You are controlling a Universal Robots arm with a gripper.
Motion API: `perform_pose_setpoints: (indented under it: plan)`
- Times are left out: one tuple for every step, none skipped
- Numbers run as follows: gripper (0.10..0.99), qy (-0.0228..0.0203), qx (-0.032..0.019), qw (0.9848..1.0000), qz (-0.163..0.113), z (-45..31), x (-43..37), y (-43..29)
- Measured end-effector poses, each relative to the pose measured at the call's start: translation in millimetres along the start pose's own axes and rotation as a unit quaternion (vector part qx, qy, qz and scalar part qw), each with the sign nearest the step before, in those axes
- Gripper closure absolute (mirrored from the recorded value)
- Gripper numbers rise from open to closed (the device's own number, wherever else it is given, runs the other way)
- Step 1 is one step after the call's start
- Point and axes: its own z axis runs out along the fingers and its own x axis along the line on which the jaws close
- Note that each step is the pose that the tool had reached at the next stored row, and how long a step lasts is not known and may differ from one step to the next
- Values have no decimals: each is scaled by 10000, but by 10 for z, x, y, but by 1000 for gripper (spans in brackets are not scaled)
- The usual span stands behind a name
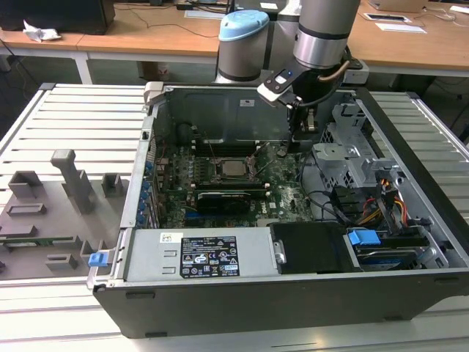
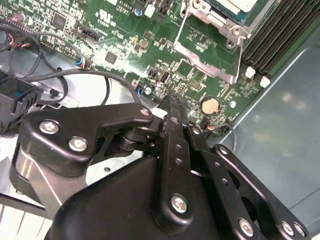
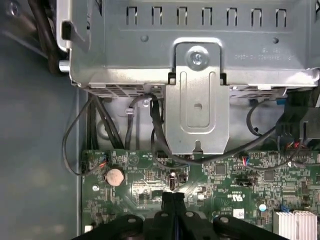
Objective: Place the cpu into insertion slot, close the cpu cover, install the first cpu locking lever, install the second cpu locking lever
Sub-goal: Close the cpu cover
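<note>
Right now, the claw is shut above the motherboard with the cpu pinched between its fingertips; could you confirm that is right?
Not quite. The claw is shut above the motherboard, but it pinches nothing: the exterior view shows the cpu seated in the insertion slot, apart from the claw.

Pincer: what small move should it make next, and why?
Probably slide toward the cpu: the pincer hangs shut and empty over the board, on the exterior view's right of the cpu, which already looks seated.
</note>
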Motion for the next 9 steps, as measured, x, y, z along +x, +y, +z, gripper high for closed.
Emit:
perform_pose_setpoints:
  plan:
    - [980,0,4,10000,-49,5,0,0]
    - [980,4,5,9999,-106,12,1,0]
    - [980,6,7,9999,-126,19,3,-1]
    - [980,6,8,9999,-136,28,6,-3]
    - [980,6,8,9999,-150,50,17,-17]
    - [980,9,8,9999,-153,59,23,-28]
    - [980,10,8,9999,-156,67,31,-42]
    - [980,10,8,9999,-162,79,45,-64]
    - [980,10,8,9999,-167,93,65,-86]
